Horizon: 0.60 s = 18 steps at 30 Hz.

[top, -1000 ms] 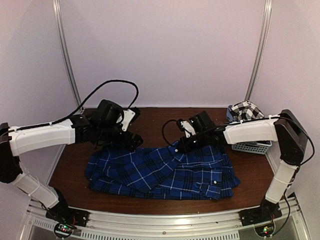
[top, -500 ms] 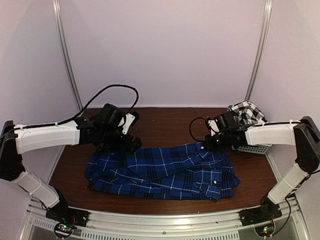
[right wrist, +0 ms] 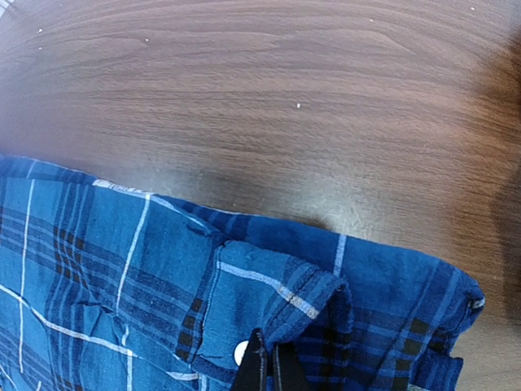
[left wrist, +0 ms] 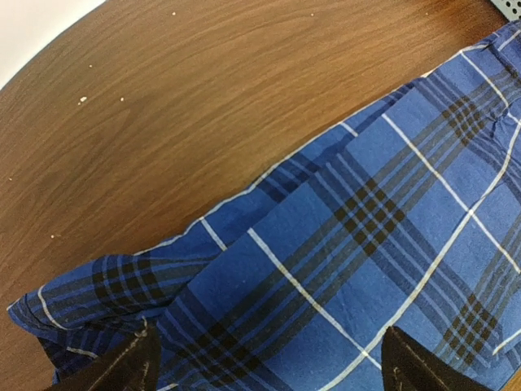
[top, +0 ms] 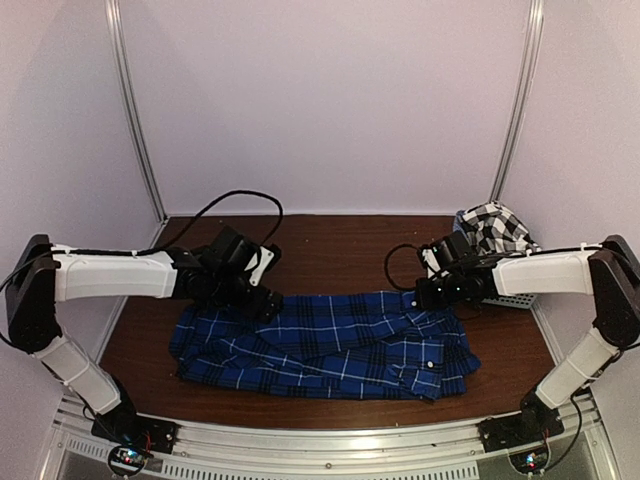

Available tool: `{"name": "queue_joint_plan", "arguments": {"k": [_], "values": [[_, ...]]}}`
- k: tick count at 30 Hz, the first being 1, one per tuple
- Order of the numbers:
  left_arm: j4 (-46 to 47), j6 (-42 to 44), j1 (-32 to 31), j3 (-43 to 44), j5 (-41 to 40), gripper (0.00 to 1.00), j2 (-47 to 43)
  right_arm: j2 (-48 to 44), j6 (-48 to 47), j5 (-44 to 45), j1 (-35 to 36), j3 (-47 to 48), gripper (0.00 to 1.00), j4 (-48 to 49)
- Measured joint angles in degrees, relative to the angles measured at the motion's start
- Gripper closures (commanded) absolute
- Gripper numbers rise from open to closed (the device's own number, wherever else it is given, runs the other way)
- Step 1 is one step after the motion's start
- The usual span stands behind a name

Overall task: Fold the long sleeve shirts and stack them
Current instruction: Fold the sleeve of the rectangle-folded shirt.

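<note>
Blue plaid shirt [top: 330,345] cloth is pinched at its far right edge by the right end effector [right wrist: 269,366], whose jaws are closed tight on a raised fold. The left end effector [left wrist: 264,358] is held wide open over the far left edge, with nothing gripped. The garment is spread across the tabletop [top: 330,250]. The checked shirt [top: 495,222] is heaped on the basket [top: 505,297] at the far right.
</note>
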Motion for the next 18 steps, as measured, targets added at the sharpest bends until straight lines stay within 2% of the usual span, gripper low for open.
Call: {"name": "queue_joint_plan", "arguments": {"k": [2, 6, 12, 14, 18], "values": [[0.35, -0.07, 0.0, -0.33, 0.0, 0.04, 0.44, -0.02, 0.04, 0.68, 0.0, -0.11, 1.0, -0.37], [0.79, -0.44, 0.0, -1.29, -0.09, 0.04, 1.16, -0.02, 0.22, 1.42, -0.02, -0.33, 0.9, -0.72], [2.29, -1.11, -0.02, -3.54, -0.26, 0.04, 3.54, -0.02, 0.39, 2.43, -0.04, -0.94, 0.55, -1.01], [2.64, -1.31, -0.02, -4.46, -0.26, 0.04, 4.7, -0.09, 0.5, 2.58, -0.02, -1.01, 0.47, -1.22], [3.65, -1.79, -0.02, -6.4, -0.28, 0.04, 6.29, -2.25, 0.04, 2.51, 0.04, -1.44, 0.44, -1.62]]}}
